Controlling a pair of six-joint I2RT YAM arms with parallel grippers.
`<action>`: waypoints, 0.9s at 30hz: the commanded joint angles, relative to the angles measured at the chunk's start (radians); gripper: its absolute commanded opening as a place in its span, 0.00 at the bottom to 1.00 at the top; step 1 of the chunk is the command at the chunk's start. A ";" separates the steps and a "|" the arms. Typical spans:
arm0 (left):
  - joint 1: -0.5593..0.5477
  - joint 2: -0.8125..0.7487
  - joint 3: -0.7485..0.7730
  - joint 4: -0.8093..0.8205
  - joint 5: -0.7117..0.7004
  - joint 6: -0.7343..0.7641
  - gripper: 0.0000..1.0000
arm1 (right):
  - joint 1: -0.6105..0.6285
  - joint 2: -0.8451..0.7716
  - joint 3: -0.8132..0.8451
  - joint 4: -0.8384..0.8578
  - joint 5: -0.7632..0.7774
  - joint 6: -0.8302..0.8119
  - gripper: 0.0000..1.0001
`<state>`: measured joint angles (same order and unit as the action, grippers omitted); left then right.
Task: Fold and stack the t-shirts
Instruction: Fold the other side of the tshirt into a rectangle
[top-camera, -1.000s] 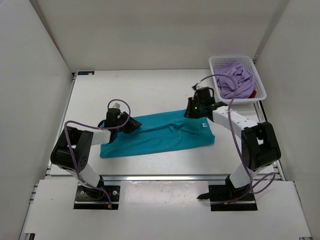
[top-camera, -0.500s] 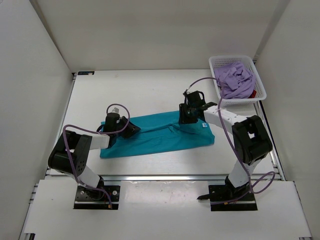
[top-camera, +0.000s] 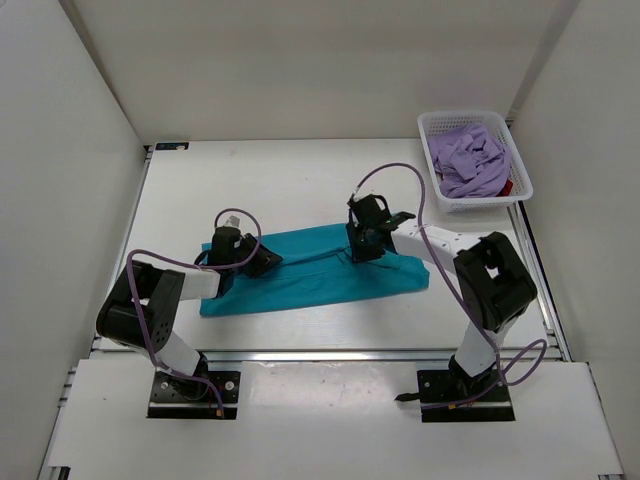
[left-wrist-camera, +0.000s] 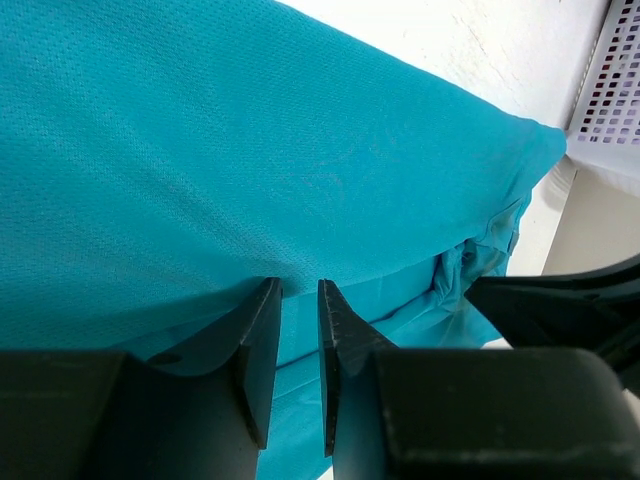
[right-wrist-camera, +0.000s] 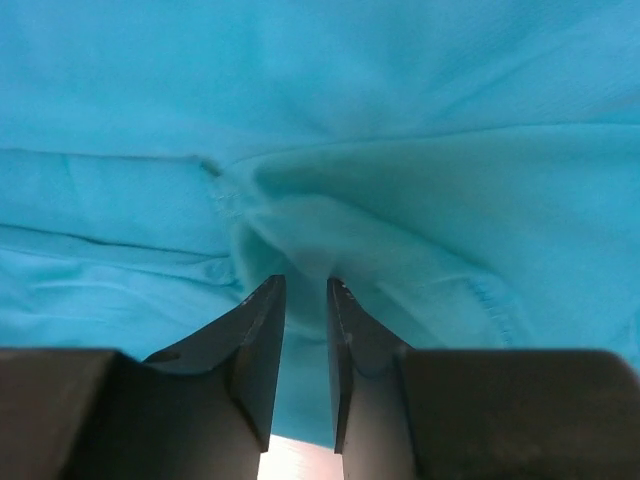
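Teal shirt (top-camera: 315, 275) lies as a long folded strip on the white surface (top-camera: 280, 180) between the two arms. The left jaws, narrowed to a slit, hover empty over the cloth near its left end. The right jaws, just as narrow, hover just over a pucker of cloth near its far edge. The lavender shirt (top-camera: 470, 160) and a sliver of dark red shirt (top-camera: 506, 187) sit in the basket (top-camera: 522, 170) at the far right corner.

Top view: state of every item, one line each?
teal t-shirt: folded to a long strip, not yet stacked
basket: upright, holds two shirts
lavender t-shirt: crumpled in basket
dark red t-shirt: in basket, mostly hidden
left gripper: slightly open, empty, over teal t-shirt
right gripper: slightly open, empty, over teal t-shirt fold
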<state>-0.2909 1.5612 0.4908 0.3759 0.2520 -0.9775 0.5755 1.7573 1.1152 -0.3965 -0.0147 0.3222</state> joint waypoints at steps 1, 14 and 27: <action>-0.007 -0.026 -0.006 0.029 0.007 0.000 0.32 | 0.038 -0.073 0.005 0.008 0.105 -0.006 0.23; 0.001 -0.007 -0.009 0.040 0.016 -0.004 0.33 | 0.021 0.041 0.063 0.001 0.084 -0.023 0.29; -0.005 -0.009 -0.012 0.044 0.027 -0.007 0.32 | 0.040 0.045 0.118 -0.050 0.114 -0.017 0.00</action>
<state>-0.2916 1.5661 0.4828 0.3973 0.2562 -0.9855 0.6041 1.8297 1.1980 -0.4282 0.0708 0.3092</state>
